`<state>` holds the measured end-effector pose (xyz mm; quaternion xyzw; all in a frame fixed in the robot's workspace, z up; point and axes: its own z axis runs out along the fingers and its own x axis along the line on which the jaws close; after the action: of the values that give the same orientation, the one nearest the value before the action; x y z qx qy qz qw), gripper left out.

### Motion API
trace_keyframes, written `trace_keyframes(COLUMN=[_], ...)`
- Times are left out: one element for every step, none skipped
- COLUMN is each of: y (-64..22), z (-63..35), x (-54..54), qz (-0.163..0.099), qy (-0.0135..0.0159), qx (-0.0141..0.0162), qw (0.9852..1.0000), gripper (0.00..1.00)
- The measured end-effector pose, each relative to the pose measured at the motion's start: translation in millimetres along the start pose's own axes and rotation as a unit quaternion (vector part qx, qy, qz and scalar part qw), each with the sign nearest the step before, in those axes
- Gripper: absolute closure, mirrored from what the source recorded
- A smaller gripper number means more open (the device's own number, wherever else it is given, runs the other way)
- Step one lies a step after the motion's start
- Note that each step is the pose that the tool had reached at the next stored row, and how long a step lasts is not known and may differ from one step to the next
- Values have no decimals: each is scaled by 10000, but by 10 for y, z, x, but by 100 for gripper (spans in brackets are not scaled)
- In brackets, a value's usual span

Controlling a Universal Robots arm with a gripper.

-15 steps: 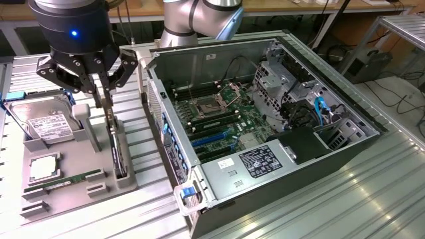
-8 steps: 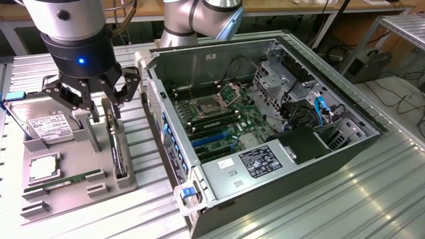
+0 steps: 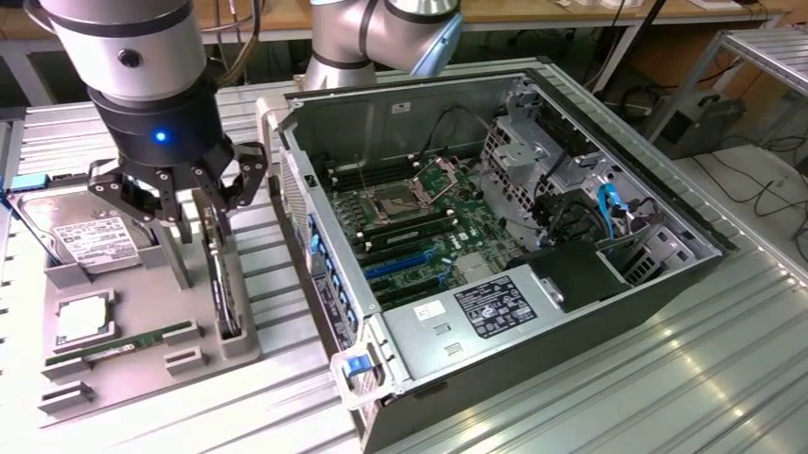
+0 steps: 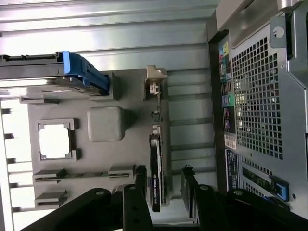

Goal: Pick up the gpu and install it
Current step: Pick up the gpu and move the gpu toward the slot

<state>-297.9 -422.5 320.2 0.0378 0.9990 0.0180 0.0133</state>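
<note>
Your jaws are apart with the gpu (image 4: 155, 185) between them, not yet gripped. It stands in the tray (image 3: 165, 293), so lifting and installing remain.

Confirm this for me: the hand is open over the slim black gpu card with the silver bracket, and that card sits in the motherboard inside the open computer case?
Not quite. The slim black gpu card stands on edge in the grey parts tray beside the open computer case, not in the motherboard; the exterior view shows it. The hand is open over it.
</note>
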Motion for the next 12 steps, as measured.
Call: trace_keyframes(y=[-1, -2, -3, -5, -5, -6, -8, -10, -12, -14, -15, -16], z=[20, 37, 54, 74, 91, 109, 144, 178, 211, 242, 264, 282], x=[2, 5, 7, 10, 12, 16, 23, 32, 43, 54, 58, 59], qz=[0, 0, 0, 0, 0, 0, 0, 0, 0, 0, 0, -1], qy=[0, 0, 0, 0, 0, 0, 0, 0, 0, 0, 0, 0], qx=[0, 0, 0, 0, 0, 0, 0, 0, 0, 0, 0, 0], qw=[10000, 10000, 10000, 10000, 10000, 10000, 10000, 10000, 10000, 10000, 10000, 10000], gripper=[58, 58, 58, 58, 58, 58, 58, 58, 58, 58, 58, 58])
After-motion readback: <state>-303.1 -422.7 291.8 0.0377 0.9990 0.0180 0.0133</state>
